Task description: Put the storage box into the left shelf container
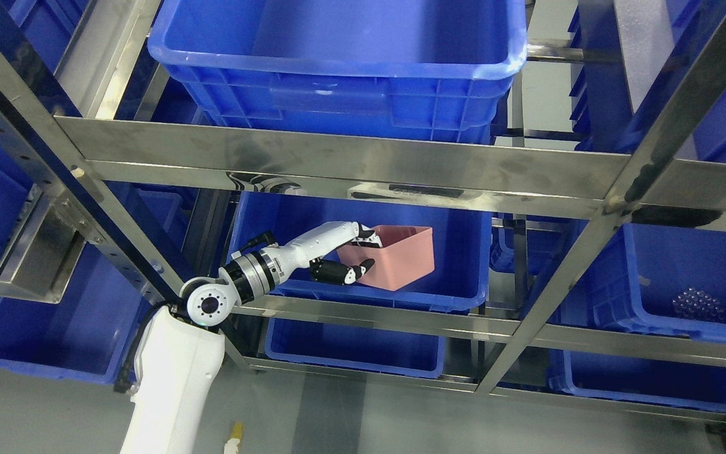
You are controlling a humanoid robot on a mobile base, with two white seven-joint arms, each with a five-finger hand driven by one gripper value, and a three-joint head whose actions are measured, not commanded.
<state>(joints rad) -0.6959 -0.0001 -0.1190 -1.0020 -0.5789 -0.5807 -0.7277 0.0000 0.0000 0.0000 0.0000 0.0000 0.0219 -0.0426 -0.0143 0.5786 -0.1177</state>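
My left hand point(358, 255) is shut on a pink storage box point(401, 258), with fingers over its near rim and the thumb under its side. The arm rises from the lower left of the head view. The box is tilted and held over the blue container point(464, 252) on the middle shelf level, inside its opening. The right hand is out of view.
The steel shelf frame point(363, 164) crosses in front, with a horizontal beam just above the hand. Several blue bins fill the shelves: one on top point(338, 69), one below point(350, 347), one at the right point(684, 277) holding a small clear bumpy object point(697, 304), one at the lower left point(54, 328).
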